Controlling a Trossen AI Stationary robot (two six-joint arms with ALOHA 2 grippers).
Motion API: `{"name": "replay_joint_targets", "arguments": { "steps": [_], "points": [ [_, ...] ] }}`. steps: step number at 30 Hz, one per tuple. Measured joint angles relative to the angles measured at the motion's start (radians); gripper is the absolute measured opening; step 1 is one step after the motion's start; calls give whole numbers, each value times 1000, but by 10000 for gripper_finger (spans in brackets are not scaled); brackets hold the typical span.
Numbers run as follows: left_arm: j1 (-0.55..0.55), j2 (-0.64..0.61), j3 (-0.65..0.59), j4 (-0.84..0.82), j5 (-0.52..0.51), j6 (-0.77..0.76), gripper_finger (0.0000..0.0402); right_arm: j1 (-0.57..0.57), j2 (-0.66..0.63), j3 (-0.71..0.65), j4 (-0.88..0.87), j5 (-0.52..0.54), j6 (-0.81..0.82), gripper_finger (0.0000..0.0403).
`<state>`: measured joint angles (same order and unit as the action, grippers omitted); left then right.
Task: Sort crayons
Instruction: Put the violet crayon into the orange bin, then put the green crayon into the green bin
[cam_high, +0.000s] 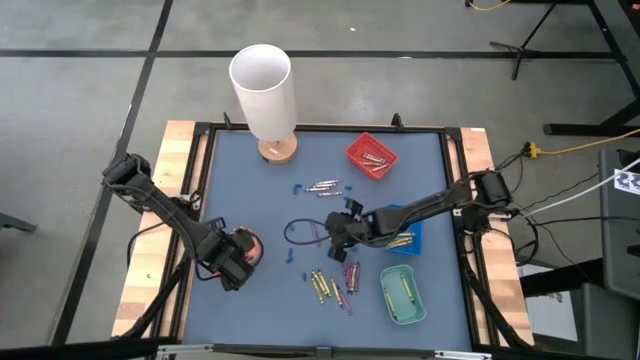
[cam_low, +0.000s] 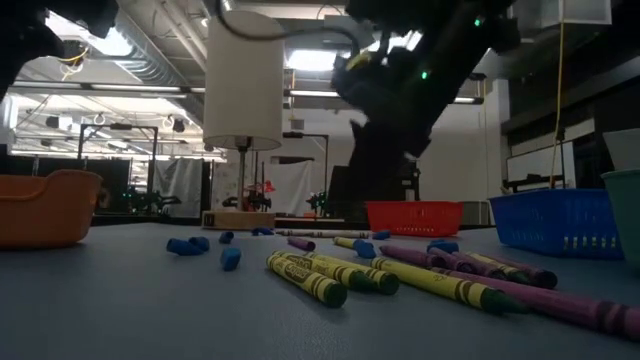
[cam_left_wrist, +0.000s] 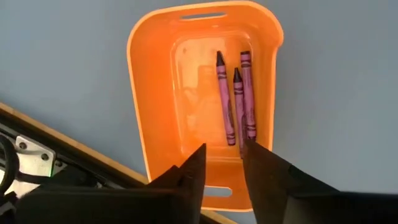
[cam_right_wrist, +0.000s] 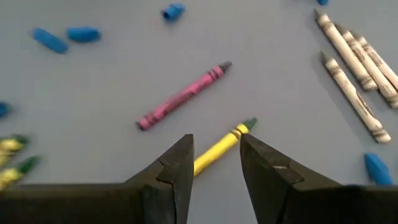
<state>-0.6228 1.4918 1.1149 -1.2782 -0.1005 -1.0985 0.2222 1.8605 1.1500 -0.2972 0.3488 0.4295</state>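
- My left gripper (cam_left_wrist: 221, 171) hangs over the small orange plastic tray (cam_left_wrist: 155, 112) at the table's left side; its fingers stand slightly apart with nothing between them.
- Three purple-pink crayons (cam_left_wrist: 237, 99) lie side by side in that orange tray.
- My right gripper (cam_right_wrist: 214, 158) is low over the middle of the grey-blue table mat (cam_high: 250, 190), fingers spread, straddling a yellow crayon (cam_right_wrist: 219, 148) that I cannot tell it touches.
- A pink crayon (cam_right_wrist: 182, 96) lies just beyond it, and silver-grey crayons (cam_right_wrist: 354, 59) lie together farther off.
- From the high view, loose yellow crayons (cam_high: 322, 286) sit near the front, beside a green tray (cam_high: 403, 297).
- A red basket (cam_high: 371, 154) holds silver-grey crayons, and a blue basket (cam_high: 414, 235) lies under my right arm.
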Motion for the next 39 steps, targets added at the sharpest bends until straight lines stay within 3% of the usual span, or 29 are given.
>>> {"name": "replay_joint_targets", "arguments": {
  "steps": [8, 18, 23, 30, 39],
  "points": [
    [0, 0, 0, 23, -2, 0, 118, 0, 74, 0, 19, 24, 68, 129],
    [0, 0, 0, 48, -4, 1, 118, 0, 131, 3, 46, 42, 115, 128],
    [0, 0, 0, 63, -37, 1, 112, 0, 131, 3, 45, 35, 123, 98],
    [0, 0, 0, 119, -143, 2, 110, 1, 132, 3, 43, 32, 112, 13],
    [19, 0, 0, 276, -413, 53, 110, -2, 116, 4, 31, -29, 83, 26]
  ]
}}
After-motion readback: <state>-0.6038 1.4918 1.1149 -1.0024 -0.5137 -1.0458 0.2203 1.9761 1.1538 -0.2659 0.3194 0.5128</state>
